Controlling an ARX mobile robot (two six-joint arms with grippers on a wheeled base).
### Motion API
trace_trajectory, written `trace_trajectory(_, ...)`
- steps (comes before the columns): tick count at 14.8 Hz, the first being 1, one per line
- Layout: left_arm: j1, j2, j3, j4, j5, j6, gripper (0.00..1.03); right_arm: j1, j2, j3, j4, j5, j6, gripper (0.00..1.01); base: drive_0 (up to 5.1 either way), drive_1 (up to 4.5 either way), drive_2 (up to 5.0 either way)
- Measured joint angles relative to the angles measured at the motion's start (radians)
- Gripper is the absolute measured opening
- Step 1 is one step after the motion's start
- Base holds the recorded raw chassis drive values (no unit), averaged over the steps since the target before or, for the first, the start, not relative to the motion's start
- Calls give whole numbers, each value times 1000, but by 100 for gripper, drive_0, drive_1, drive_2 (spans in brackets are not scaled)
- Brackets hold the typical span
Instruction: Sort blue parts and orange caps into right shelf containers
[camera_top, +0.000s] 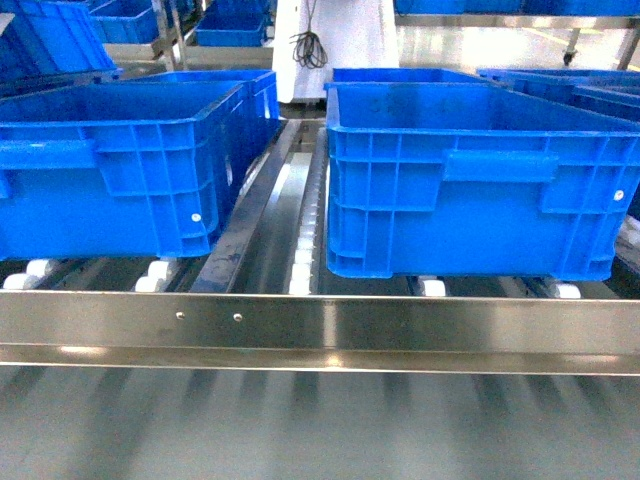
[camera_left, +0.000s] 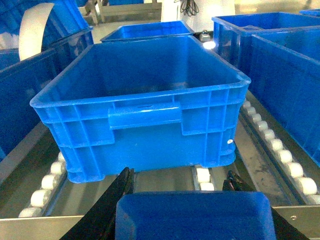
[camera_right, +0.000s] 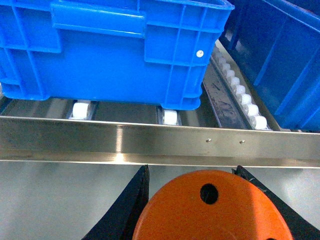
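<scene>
The left gripper grasps a blue part before a crate on the shelf's rollers. The right gripper grasps an orange cap just short of the steel rail, facing another crate.

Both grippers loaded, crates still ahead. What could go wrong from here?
1. The orange cap sits short of the steel rail; released here, it would likely miss the crate.
2. The blue part is level with the crate wall; advancing without lifting could hit it.
3. Crates rest on rollers; a bump may shift them.
</scene>
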Motion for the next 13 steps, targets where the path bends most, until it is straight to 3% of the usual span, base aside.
trace_trajectory(13, 0, 0, 0, 0, 0, 0, 44, 0, 0, 0, 0, 0, 0, 43, 0, 0, 0)
